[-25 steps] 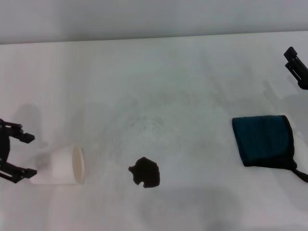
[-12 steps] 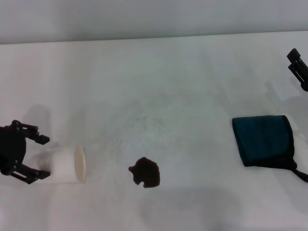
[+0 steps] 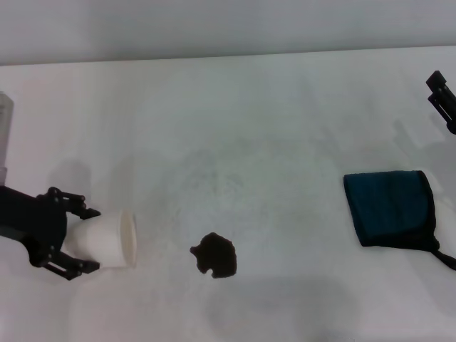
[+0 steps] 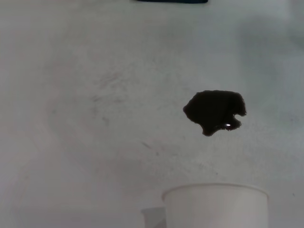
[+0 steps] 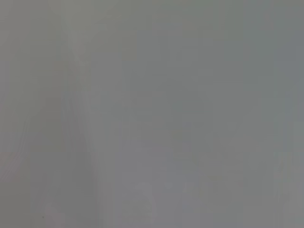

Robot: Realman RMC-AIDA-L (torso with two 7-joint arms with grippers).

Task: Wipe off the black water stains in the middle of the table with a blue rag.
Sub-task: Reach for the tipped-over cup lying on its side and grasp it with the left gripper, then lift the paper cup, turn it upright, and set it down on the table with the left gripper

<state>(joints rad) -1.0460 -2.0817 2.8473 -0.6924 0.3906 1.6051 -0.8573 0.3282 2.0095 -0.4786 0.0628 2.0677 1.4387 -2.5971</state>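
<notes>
A white paper cup (image 3: 114, 239) is seen tipped over on its side, low on the left of the head view, with its open mouth turned toward the right. The rim is seen nearly edge-on there. In the left wrist view only part of the cup (image 4: 216, 206) is caught, cut off by the frame's edge.

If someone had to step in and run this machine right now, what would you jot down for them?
Left hand: open, fingers either side of the tipped paper cup, not closed on it.
Right hand: parked at the table's far right edge.
Black water stain: untouched, right of the cup.
Blue rag: lying flat on the right, not picked up.
Left: grab the rag, wipe the stain.
</notes>
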